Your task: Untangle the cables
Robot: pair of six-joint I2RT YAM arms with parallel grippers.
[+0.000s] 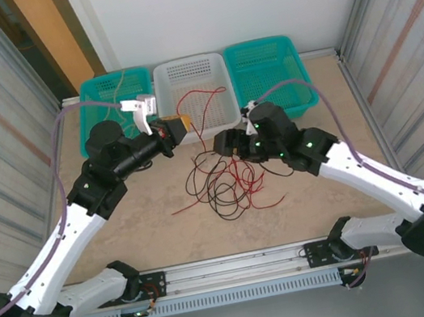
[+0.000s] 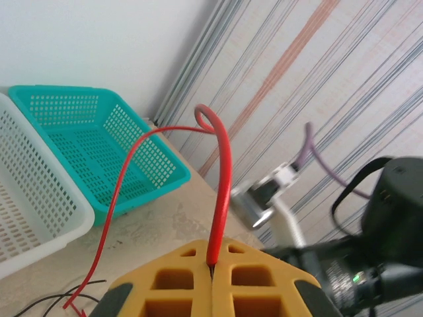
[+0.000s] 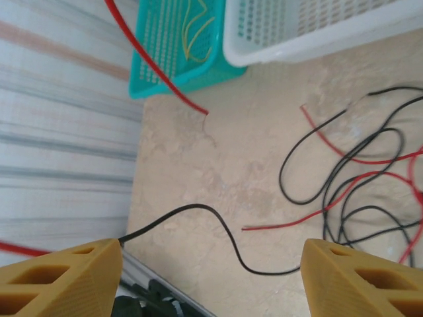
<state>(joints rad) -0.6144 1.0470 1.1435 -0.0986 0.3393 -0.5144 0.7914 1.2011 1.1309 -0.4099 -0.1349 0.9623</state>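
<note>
Left claw (image 2: pixel 213 265) is clamped on a red cable (image 2: pixel 223 172), pads fully together. The wire rises from the pinch, curls into a small loop and drops toward the counter (image 1: pixel 147 211) near the white basket (image 1: pixel 161 93). Right claw (image 3: pixel 211 281) stands wide with its pads either side of a lone, raised black cable (image 3: pixel 221 231) that snakes out from the main tangle (image 1: pixel 224 182). That tangle of red and black cables lies mid-counter between the two arms. One yellow cable (image 3: pixel 192 30) sits in the left teal basket (image 3: pixel 218 69). My read on handling: these wires are light and limp with some springy curl, and thin enough to slip the pads unless pinched square. A pull will likely drag neighbours along, so I'd take the black one on its free run, clear of the crossings, not at the knot.
</note>
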